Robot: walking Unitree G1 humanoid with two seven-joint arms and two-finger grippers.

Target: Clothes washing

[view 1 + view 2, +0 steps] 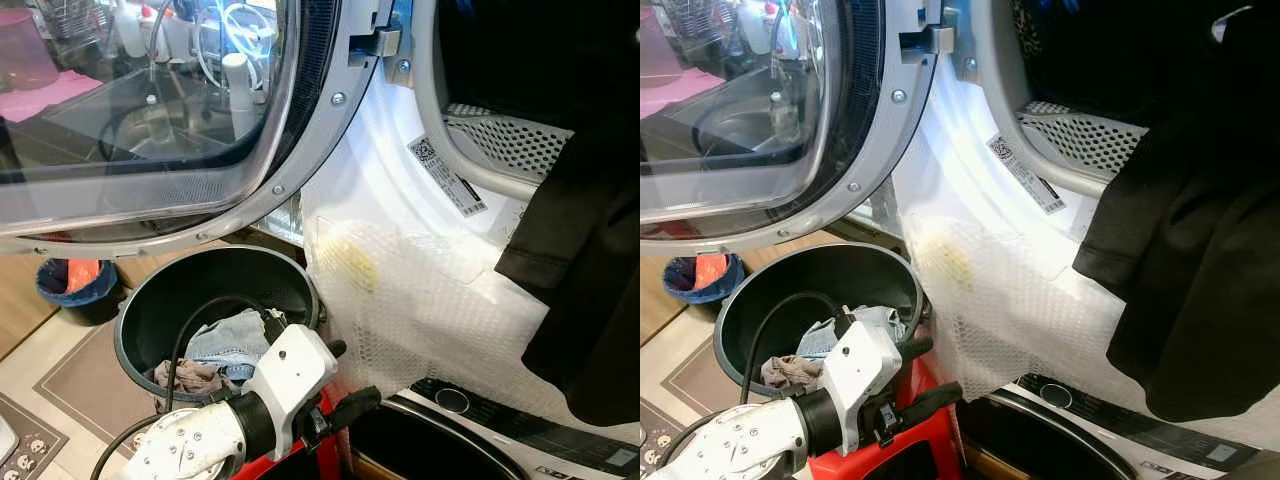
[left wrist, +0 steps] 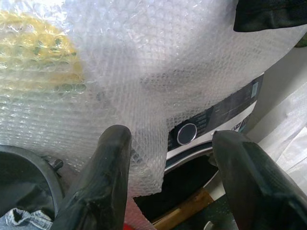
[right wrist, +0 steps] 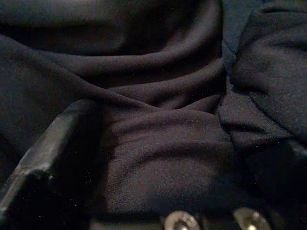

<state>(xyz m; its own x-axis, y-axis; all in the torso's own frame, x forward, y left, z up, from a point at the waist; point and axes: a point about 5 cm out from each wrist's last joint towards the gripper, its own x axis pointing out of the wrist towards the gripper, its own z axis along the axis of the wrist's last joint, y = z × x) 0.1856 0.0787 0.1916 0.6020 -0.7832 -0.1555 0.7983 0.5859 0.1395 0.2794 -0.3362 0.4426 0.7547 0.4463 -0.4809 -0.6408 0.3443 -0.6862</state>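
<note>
The right gripper (image 3: 158, 158) is reaching into dark fabric, its 2 black fingers (image 3: 53, 153) spread wide open at the black garment (image 1: 1200, 250), so it is not clenching that cloth. The garment is hanging down from the open washer drum (image 1: 510, 140) on the robot's right, draping over the drum's lower rim and covering part of the bubble wrap (image 1: 420, 300) that is lying across the machine's front. The left gripper (image 2: 177, 191) is hovering lower down with its fingers spread apart and nothing between them, pointing toward the bubble wrap and the round knob (image 2: 186, 133) on a control panel below it. The white left arm is sitting just above the dark laundry basket (image 1: 160, 300), which is standing on the floor beside the machine. Inside the basket, a pair of blue jeans (image 1: 235, 340) and a brownish cloth (image 1: 190, 375) are lying together, with a black cable looping over them. The round glass washer door (image 1: 150, 120) is swinging wide open above the basket. A small blue bin (image 1: 75, 285) is standing on the floor further to the left.
</note>
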